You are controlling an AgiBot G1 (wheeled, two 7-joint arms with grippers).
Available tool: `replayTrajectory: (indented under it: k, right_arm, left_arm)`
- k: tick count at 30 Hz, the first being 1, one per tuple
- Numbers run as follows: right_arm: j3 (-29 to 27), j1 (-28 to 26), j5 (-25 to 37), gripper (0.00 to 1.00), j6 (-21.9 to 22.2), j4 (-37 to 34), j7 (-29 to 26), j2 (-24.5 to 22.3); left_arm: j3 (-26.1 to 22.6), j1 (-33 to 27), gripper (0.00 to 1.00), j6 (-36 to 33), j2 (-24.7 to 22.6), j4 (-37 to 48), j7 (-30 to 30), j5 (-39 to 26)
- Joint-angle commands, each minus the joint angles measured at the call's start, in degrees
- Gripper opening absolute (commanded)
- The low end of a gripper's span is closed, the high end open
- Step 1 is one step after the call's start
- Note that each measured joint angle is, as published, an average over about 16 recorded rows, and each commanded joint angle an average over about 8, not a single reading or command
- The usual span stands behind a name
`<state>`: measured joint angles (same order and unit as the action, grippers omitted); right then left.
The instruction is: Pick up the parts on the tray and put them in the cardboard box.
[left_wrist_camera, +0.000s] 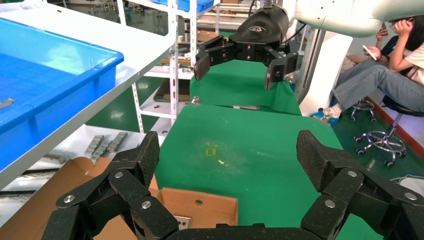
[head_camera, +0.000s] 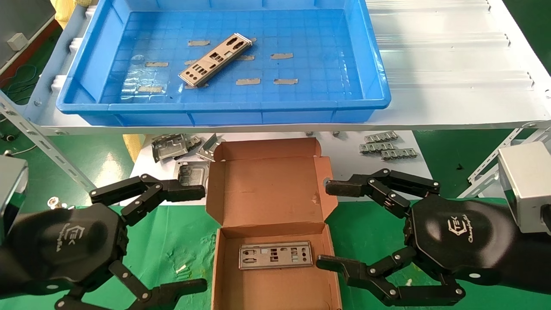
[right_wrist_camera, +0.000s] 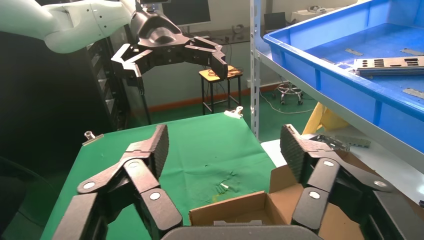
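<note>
Head view shows the blue tray (head_camera: 370, 64) resting on a white shelf (head_camera: 452, 64) above the green tabletop (head_camera: 172, 241), with strips of tape (head_camera: 247, 81) stuck to its grid floor. One part (head_camera: 215, 60), a thin silver plate punched with cut-outs, lies diagonally near the middle of the tray floor. Below the shelf edge the cardboard box (head_camera: 267, 193) sits open on the tabletop, its lid folded back toward the shelf. A second part (head_camera: 275, 255) lies flat on the box floor, near the hinge. The left gripper (head_camera: 202, 234) hovers just beside the box's left wall with its fingers (head_camera: 185, 189) spread wide apart and nothing between them. The right gripper (head_camera: 329, 226) hovers just beside the box's right wall, fingers (head_camera: 344, 187) likewise wide apart and empty. On a white surface under the shelf, bent metal brackets (head_camera: 170, 146) lie left of the box lid and small ridged clips (head_camera: 387, 146) lie to its right
</note>
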<state>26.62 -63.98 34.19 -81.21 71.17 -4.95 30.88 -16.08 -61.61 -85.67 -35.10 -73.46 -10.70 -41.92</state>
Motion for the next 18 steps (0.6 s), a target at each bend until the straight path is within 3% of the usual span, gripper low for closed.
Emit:
replayTrajectory:
  k: [1,18]
  right_arm:
    - [0.0,0.0,0.0,0.0,0.0,0.0,0.0,0.0]
    - [0.0,0.0,0.0,0.0,0.0,0.0,0.0,0.0]
  left_arm:
    - [0.0,0.0,1.0,0.0,0.0,0.0,0.0,0.0]
    - [0.0,0.0,1.0,0.0,0.0,0.0,0.0,0.0]
